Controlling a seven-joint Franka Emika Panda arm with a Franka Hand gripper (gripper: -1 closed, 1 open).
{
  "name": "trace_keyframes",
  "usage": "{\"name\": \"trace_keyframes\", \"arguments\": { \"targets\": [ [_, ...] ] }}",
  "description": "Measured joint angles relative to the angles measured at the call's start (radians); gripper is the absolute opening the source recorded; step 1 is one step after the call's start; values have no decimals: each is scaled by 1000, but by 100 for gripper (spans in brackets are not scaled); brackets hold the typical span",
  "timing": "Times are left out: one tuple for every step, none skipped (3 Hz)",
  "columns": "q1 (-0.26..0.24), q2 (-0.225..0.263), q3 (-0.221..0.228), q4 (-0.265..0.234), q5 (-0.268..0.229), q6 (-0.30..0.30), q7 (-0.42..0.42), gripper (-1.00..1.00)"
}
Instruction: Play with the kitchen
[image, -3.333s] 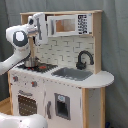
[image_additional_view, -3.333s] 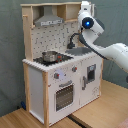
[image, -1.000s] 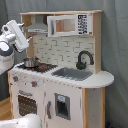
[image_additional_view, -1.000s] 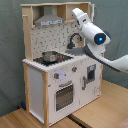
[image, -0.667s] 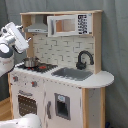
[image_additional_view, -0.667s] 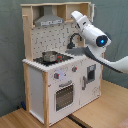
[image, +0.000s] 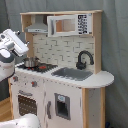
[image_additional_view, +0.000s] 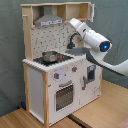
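The kitchen (image: 62, 75) is a white and light-wood toy with a grey hood (image: 37, 26), a microwave cabinet (image: 69, 24), a black faucet (image: 84, 59), a sink (image: 72, 74) and an oven (image: 27, 104). A metal pot (image: 30, 62) stands on the stovetop. In the second exterior view the kitchen (image_additional_view: 55, 75) is seen from its stove side, with the pot (image_additional_view: 50, 56) on top. My white arm (image: 14, 45) hangs in front of the kitchen. My gripper (image_additional_view: 73, 23) is up beside the pegboard back, above the counter and apart from the pot.
A grey curtain (image: 115, 60) hangs behind the kitchen. The kitchen stands on a wooden surface (image_additional_view: 100, 112). A white rounded part (image: 25, 121) sits at the bottom of the first exterior view, in front of the oven.
Since 3.3 s ago the arm has drawn back from the microwave cabinet towards the first exterior view's left. Over the last second it has dipped slightly.
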Motion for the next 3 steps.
{"name": "trace_keyframes", "arguments": {
  "targets": [
    [48,0,39,-49,0,54,-73,100],
    [108,0,65,-94,0,82,-134,100],
    [186,0,88,-142,0,84,-181,100]
  ]
}}
